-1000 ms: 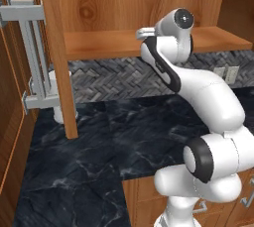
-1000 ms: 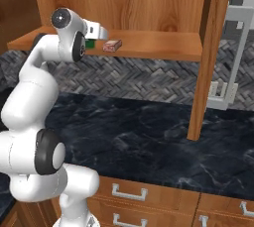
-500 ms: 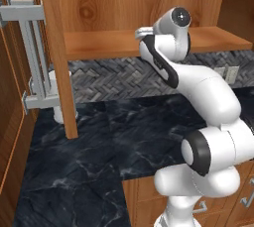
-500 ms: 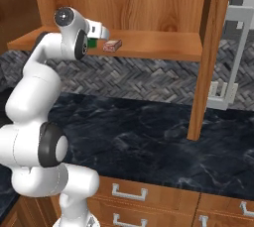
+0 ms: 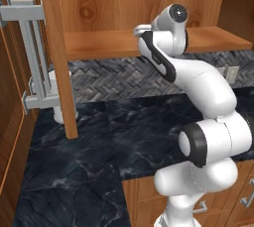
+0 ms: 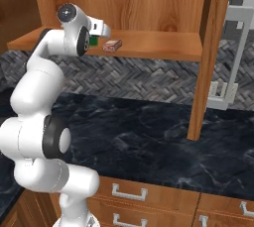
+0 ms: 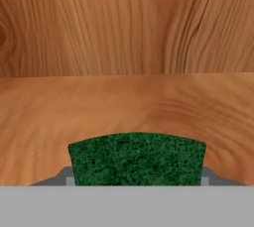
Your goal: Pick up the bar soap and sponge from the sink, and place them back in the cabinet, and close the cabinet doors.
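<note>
Left base view: taken from behind and left of the arm, looking forward and down over the dark marble bench toward the open cabinet; arm rising at lower right, open door edge-on at left.

Right base view: taken from behind and right of the arm, facing the same bench and cabinet from the other side; arm at lower left, door at right.

Shared between both: shelf, herringbone backsplash, bench top, upper arm.

Hand view: taken from the wrist, very near, looking along the jaws across the shelf to the cabinet's back wall; sponge close at bottom.
</note>
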Robot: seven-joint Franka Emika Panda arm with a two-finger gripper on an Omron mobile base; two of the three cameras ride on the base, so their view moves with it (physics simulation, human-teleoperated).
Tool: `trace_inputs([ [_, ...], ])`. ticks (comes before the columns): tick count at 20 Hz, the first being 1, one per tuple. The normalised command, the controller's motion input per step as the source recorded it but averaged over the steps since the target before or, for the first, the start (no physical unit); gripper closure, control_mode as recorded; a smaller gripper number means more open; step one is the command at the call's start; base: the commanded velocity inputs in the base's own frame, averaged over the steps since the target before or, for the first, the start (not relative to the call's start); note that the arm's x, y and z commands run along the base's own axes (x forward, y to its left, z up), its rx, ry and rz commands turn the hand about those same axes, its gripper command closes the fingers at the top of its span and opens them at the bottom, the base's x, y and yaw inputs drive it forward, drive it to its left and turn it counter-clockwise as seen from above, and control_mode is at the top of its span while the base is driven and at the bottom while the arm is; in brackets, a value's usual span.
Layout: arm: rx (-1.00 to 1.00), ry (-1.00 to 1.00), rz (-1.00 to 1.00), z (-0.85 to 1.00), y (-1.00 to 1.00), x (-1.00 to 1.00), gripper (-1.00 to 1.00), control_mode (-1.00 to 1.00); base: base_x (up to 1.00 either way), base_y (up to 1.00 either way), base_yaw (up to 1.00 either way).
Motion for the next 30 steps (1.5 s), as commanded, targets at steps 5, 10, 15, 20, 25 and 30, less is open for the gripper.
trace_inputs([
  [5,0.0,0.0,0.0,-0.14,0.0,0.32,1.0,-1.0,0.0,0.0,0.0],
  [10,0.0,0.0,0.0,-0.1,0.0,0.26,1.0,-1.0,0.0,0.0,0.0],
  [15,0.0,0.0,0.0,-0.08,0.0,0.06,-1.0,-1.0,0.0,0.0,0.0],
  [20,0.0,0.0,0.0,0.0,0.0,0.0,-1.0,-1.0,0.0,0.0,0.0],
  [25,0.0,0.0,0.0,0.0,0.0,0.0,-1.0,-1.0,0.0,0.0,0.0],
  [30,0.0,0.0,0.0,0.0,0.0,-0.02,-1.0,-1.0,0.0,0.0,0.0],
])
